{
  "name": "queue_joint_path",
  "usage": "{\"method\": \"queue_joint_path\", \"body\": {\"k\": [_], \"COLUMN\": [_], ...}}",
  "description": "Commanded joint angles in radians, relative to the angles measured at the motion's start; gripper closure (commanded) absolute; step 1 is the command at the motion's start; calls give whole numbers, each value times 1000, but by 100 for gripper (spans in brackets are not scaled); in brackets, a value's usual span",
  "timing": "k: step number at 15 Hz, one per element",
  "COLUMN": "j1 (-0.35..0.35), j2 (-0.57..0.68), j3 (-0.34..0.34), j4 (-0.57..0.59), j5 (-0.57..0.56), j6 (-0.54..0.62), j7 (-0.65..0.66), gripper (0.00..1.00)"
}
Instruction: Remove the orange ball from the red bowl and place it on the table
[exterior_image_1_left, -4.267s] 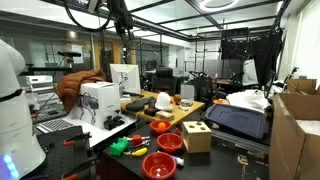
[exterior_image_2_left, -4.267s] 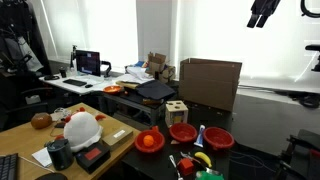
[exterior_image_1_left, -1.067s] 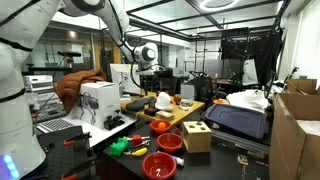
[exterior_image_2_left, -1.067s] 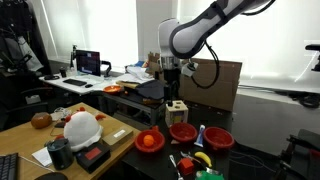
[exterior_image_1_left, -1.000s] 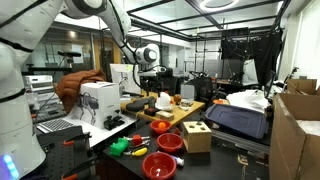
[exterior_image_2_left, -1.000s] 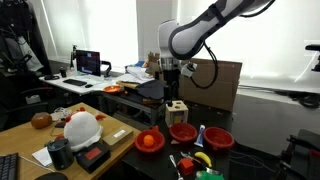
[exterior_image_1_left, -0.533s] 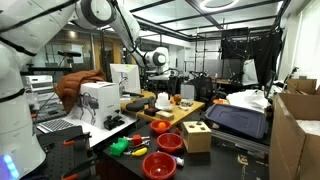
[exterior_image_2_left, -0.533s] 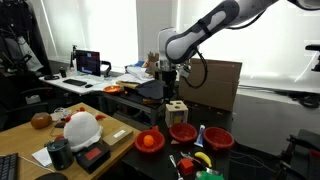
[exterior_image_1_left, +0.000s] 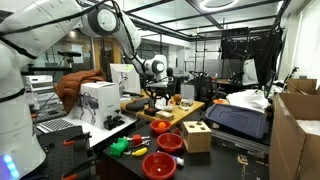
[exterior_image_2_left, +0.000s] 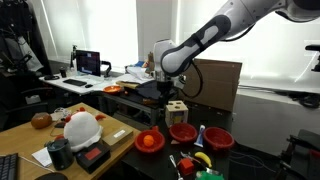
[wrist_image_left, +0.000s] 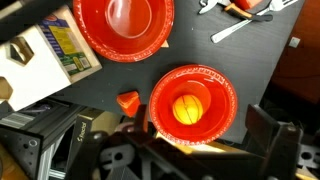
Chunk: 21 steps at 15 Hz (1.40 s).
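The orange ball (wrist_image_left: 190, 108) lies inside a red bowl (wrist_image_left: 222, 90) on the black table (wrist_image_left: 255, 55). In the wrist view, ball and bowl sit just beyond my gripper (wrist_image_left: 200, 128), whose dark fingers stand apart on either side, open and empty. In an exterior view the ball (exterior_image_2_left: 149, 141) rests in the nearest bowl (exterior_image_2_left: 159, 147) and my gripper (exterior_image_2_left: 163, 92) hangs well above the table, behind the bowls. In an exterior view the gripper (exterior_image_1_left: 160, 88) is above and behind the bowl (exterior_image_1_left: 160, 127).
Two more red bowls (exterior_image_2_left: 182, 131) (exterior_image_2_left: 218, 138) and a tan wooden box with holes (exterior_image_2_left: 176, 108) stand close by. A small orange piece (wrist_image_left: 128, 101) lies beside the bowl. Green and yellow toys (exterior_image_2_left: 203, 160) lie at the front. A cardboard box (exterior_image_2_left: 209, 84) is behind.
The arm has swung down from high overhead to above the bowls. Over the last few seconds the gripper has sunk much lower and shifted well to the side.
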Motion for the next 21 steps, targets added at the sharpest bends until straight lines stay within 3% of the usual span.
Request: {"method": "queue_joint_path", "body": {"k": [1,9,21], "j1": [36,97,156], "j2": [48,189,474], "j3": [-17,-21,-128], "j4": [7,59,384], "j5": [-12,3,8], "j6": [71,221,265], "j7": [59,169,352], "gripper": [0,0,0]}}
